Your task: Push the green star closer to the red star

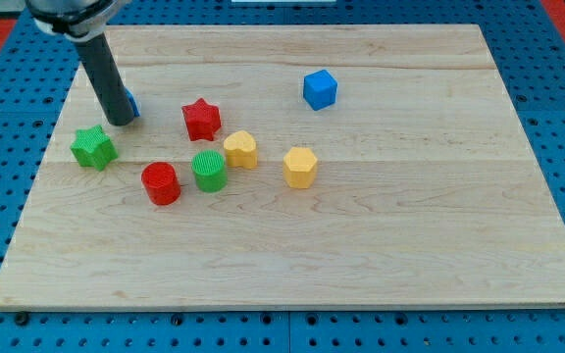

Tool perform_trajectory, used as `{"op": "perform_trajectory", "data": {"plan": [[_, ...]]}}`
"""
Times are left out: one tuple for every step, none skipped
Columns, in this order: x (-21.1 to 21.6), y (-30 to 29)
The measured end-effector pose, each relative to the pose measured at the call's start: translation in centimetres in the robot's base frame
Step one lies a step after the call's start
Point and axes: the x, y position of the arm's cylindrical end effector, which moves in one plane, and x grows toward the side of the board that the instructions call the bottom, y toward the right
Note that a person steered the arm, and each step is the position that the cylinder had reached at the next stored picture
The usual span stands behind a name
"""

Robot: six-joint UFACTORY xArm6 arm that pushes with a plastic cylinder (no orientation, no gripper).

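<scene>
The green star (93,147) is sat near the board's (381,235) left edge, and the red star (201,119) is found to its right, a little higher in the view, clearly apart from it. My tip (121,122) is planted between the two, just up and right of the green star, not quite touching as far as can be told. No hand is fitted, just a bare rod, so nothing is gripped. A blue block (129,104) is mostly hidden behind the rod. Below the red star a red cylinder (161,183), green cylinder (209,170) and two yellow blocks (240,149) (300,167) are clustered. A blue cube (320,89) is parked well off toward the top.
</scene>
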Motion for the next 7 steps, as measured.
{"op": "perform_trajectory", "data": {"plan": [[-3.2,0.3],[-3.9,-3.1],[1.0,-6.9],[6.3,-8.4],[5.3,-8.7],[4.1,-3.8],[3.6,-0.3]]}}
